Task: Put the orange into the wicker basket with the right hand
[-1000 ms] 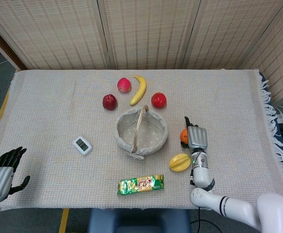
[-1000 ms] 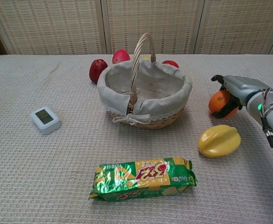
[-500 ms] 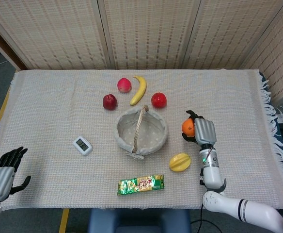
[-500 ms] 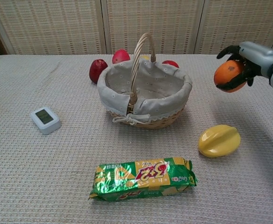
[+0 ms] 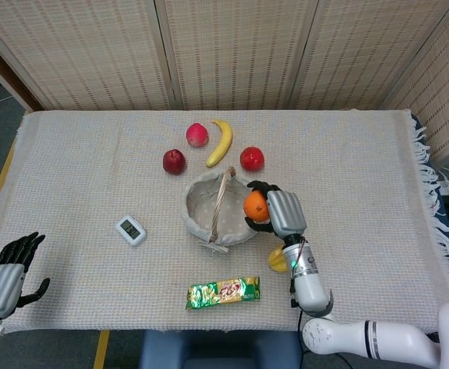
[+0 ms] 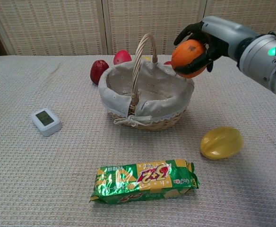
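My right hand (image 5: 277, 211) (image 6: 213, 38) grips the orange (image 5: 256, 206) (image 6: 189, 51) and holds it in the air above the right rim of the wicker basket (image 5: 200, 218) (image 6: 150, 118). The basket has a pale cloth lining and an upright handle, and nothing shows inside it. My left hand (image 5: 9, 269) hovers above the table's front left corner with its fingers spread and nothing in it; the chest view does not show it.
A yellow star-shaped fruit (image 6: 221, 142) lies right of the basket, a green snack packet (image 6: 144, 180) in front of it, a small white timer (image 6: 46, 121) to its left. Behind the basket lie a dark red apple (image 5: 174, 161), a peach (image 5: 197, 134), a banana (image 5: 221, 142) and a red fruit (image 5: 251, 158).
My right hand lifted the orange off the table beside the yellow fruit and carried it up and leftward to above the basket's right rim. The left hand stayed put.
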